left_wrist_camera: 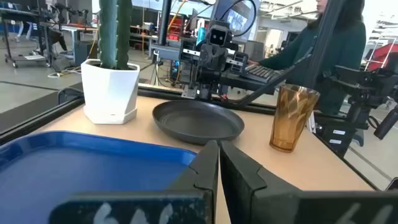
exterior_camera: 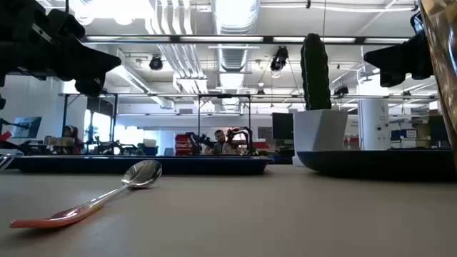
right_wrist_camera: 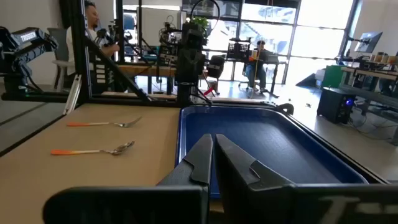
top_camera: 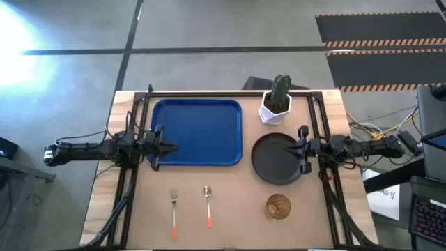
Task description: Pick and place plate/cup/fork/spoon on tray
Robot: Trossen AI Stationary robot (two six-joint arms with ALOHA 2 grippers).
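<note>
while both arms sit well above the table, nothing is held. left gripper [top_camera: 169, 148] hovers over the left edge of the tray [top_camera: 202, 111]; its fingers [left_wrist_camera: 202, 171] are pressed together, nothing between them. the tray, blue and rectangular, lies on the table's far left half, nothing on it. nearer the front edge, below the tray, the fork [top_camera: 173, 211] and spoon [top_camera: 208, 205] lie side by side, close but apart, orange handles toward the front, fork to the left of spoon. in the low view the spoon [exterior_camera: 93, 198] lies flat on the wood, bowl raised slightly.

right of the tray and just beside it, the plate [top_camera: 270, 167] sits flat, black, round. behind it near the far edge stands a white pot with cactus [top_camera: 277, 101], near the plate's rim; cannot tell if touching. the cup [top_camera: 278, 206] stands upright in front of the plate, just apart from it. right gripper [top_camera: 297, 148] is over the plate's right part, fingers [right_wrist_camera: 199, 162] closed, holding nothing. people show in the room beyond the table.
</note>
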